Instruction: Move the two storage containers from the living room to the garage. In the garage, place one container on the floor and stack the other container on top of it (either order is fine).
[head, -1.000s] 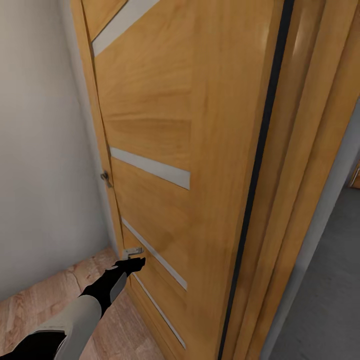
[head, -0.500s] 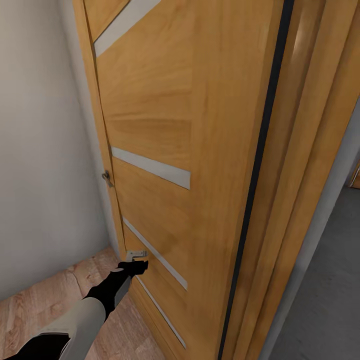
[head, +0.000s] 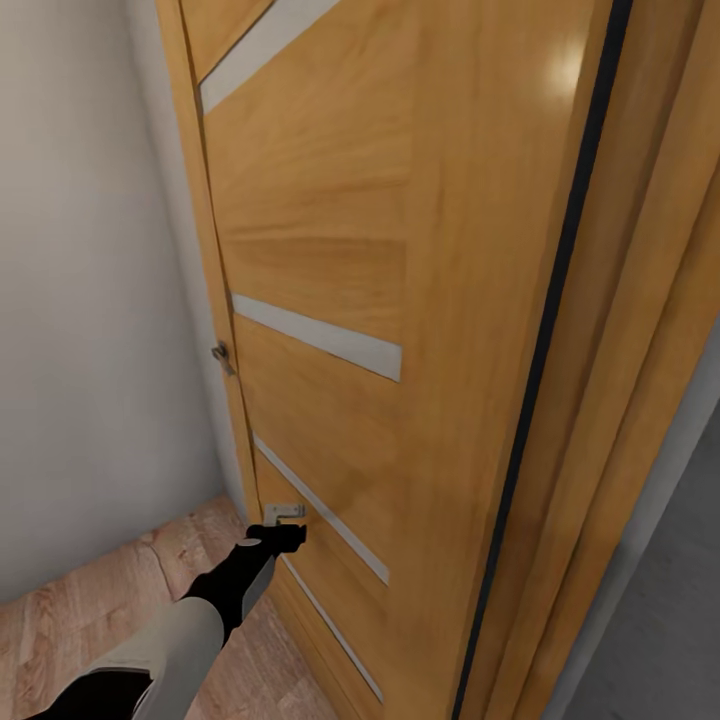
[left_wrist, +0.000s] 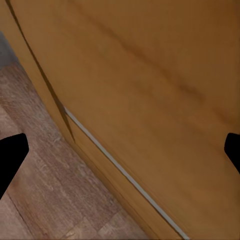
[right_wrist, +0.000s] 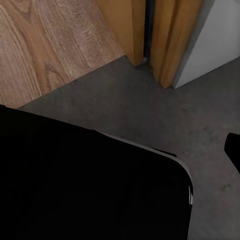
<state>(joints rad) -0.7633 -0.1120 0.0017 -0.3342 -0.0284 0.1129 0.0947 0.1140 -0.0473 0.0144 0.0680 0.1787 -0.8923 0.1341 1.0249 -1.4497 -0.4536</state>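
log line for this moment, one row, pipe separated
stage: at doorway, no containers in view | left gripper: open, tip near lower face of wooden door | door: wide open | grey concrete floor past threshold | wood plank floor underfoot

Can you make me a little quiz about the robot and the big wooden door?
1. True or false: the left gripper is close to the low part of the wooden door.
2. What lies under the left arm? A) carpet B) light wood plank floor C) grass
3. Fill in: past the door's edge, at the right, the floor is dark ____.

Key: 1 true; 2 B; 3 grey.
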